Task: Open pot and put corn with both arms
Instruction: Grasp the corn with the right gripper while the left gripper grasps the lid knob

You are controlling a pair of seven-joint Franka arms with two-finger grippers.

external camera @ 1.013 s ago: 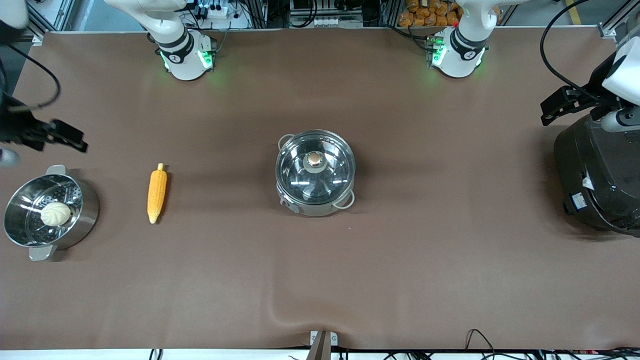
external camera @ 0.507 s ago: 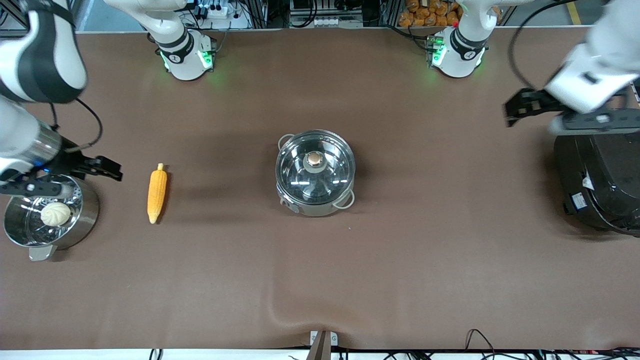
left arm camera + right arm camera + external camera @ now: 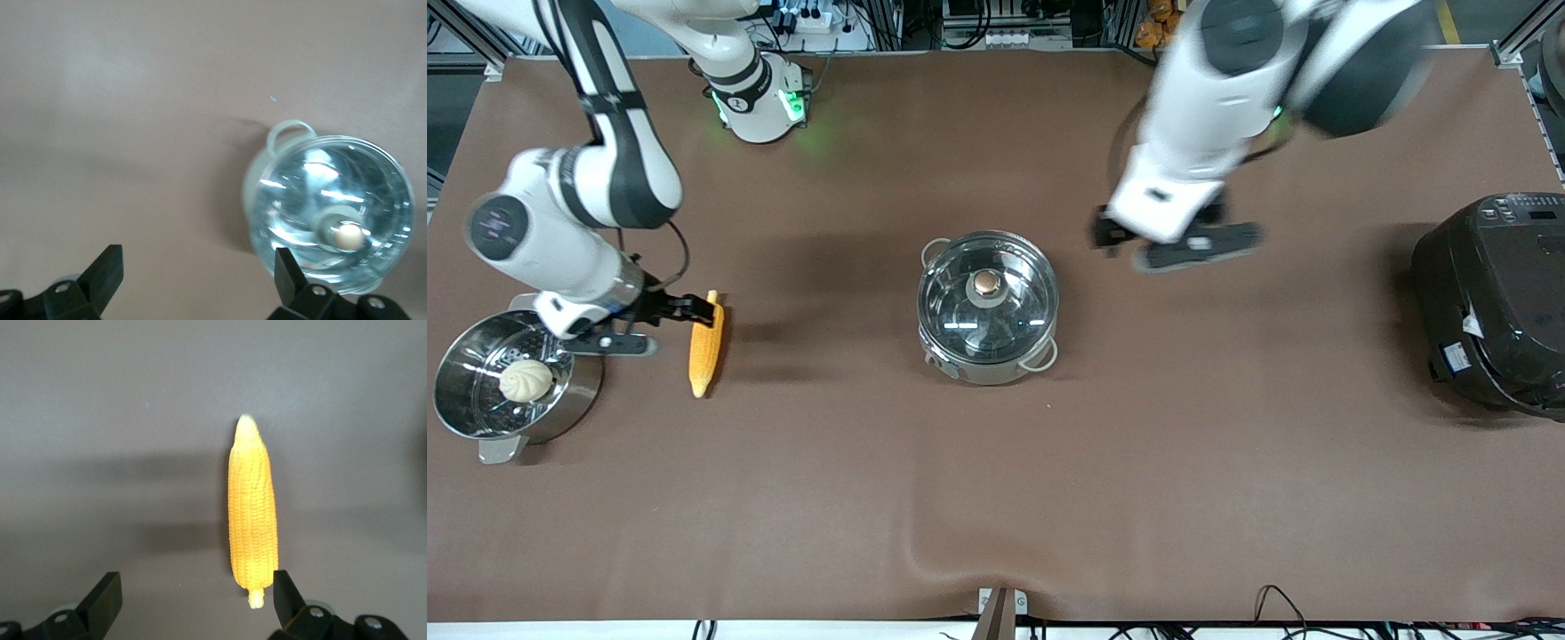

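Note:
The steel pot (image 3: 985, 371) stands mid-table with its glass lid (image 3: 957, 309) on and a tan knob (image 3: 986, 283) on top. The corn (image 3: 705, 345) lies on the table toward the right arm's end. My right gripper (image 3: 665, 327) is open and empty, in the air by the corn's stem end. In the right wrist view the corn (image 3: 252, 513) lies just ahead of one finger of the gripper (image 3: 195, 583). My left gripper (image 3: 1169, 246) is open and empty, in the air beside the pot. The left wrist view shows the pot (image 3: 333, 213) by one finger of that gripper (image 3: 197, 260).
A steamer pot (image 3: 589, 373) holding a white bun (image 3: 525, 380) stands at the right arm's end. A large black rice cooker (image 3: 1494, 302) stands at the left arm's end. A wrinkle in the brown cloth (image 3: 925, 542) lies near the front edge.
Both arms swung in toward the middle. The right gripper moved from over the steamer pot to the corn's stem end. The left gripper moved from over the rice cooker to beside the pot.

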